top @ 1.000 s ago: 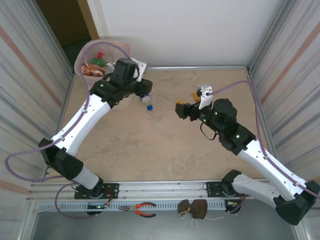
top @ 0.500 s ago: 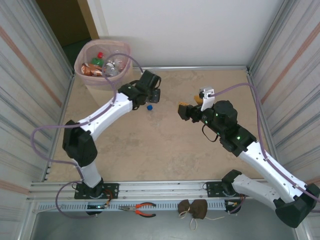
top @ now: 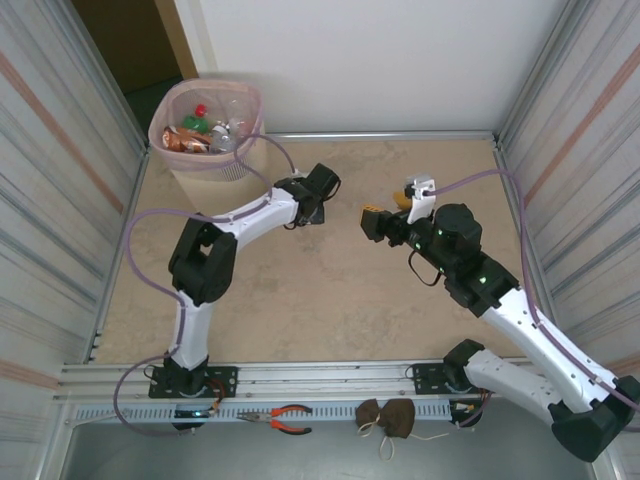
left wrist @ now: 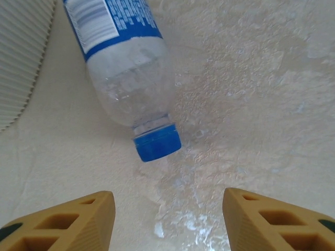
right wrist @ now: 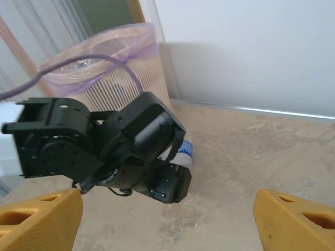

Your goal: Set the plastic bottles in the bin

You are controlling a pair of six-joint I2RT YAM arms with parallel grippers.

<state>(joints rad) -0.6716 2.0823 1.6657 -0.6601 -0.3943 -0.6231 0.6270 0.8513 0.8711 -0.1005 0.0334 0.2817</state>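
Several plastic bottles (top: 196,131) sit in the tall ribbed bin (top: 207,168) with its thin pink bag (top: 158,112). One clear, crinkly bottle (left wrist: 128,78) with a blue cap (left wrist: 156,145) lies on the stony table (top: 330,300) near the bin, its far end cut off. The left gripper (left wrist: 168,203) hangs over it, fingers apart, holding nothing. The right gripper (right wrist: 167,206) is wide and empty.
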